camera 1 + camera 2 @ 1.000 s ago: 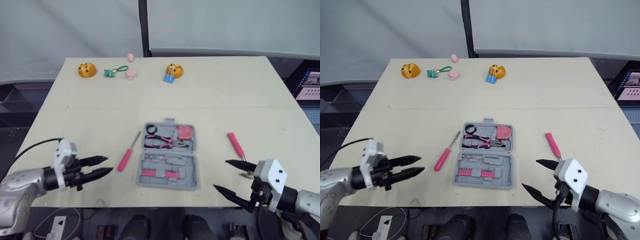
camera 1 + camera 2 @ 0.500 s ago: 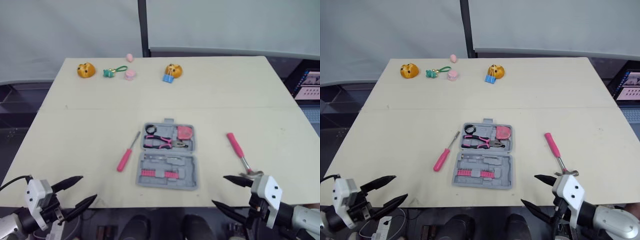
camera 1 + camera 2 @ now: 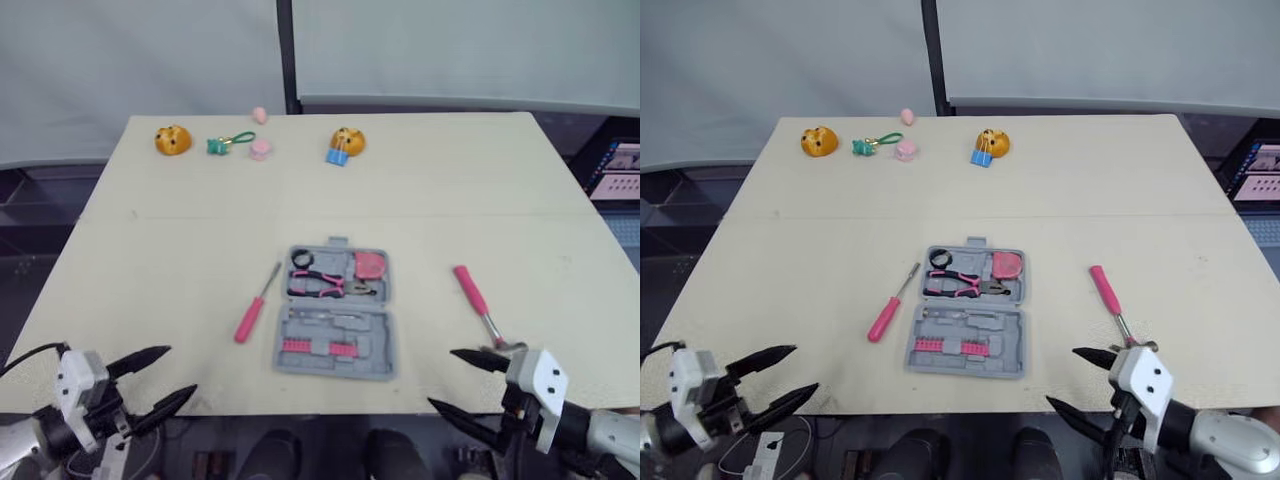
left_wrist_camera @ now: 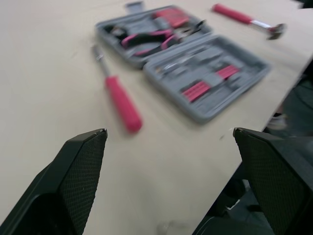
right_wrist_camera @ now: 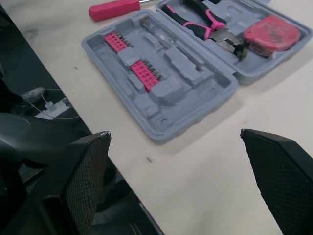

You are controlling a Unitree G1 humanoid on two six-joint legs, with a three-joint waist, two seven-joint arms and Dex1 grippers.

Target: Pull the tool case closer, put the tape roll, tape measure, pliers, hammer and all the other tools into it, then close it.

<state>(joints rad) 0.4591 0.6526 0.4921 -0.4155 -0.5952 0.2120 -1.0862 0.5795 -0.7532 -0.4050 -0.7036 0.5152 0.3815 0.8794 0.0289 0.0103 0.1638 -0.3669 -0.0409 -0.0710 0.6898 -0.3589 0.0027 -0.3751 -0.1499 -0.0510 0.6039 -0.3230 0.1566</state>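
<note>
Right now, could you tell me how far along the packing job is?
Done: the tape roll, pliers and tape measure lie in the open case. In hand: nothing; the left gripper and right gripper are open at the near edge of the table. Left: the screwdriver, left of the case, and the hammer, right of it, lie on the table; then the case needs closing.

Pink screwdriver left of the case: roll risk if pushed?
Likely rolls sideways: the screwdriver has a round-looking handle and lies flat on the table. Probably stiff and light, given its thin metal shaft.
</note>
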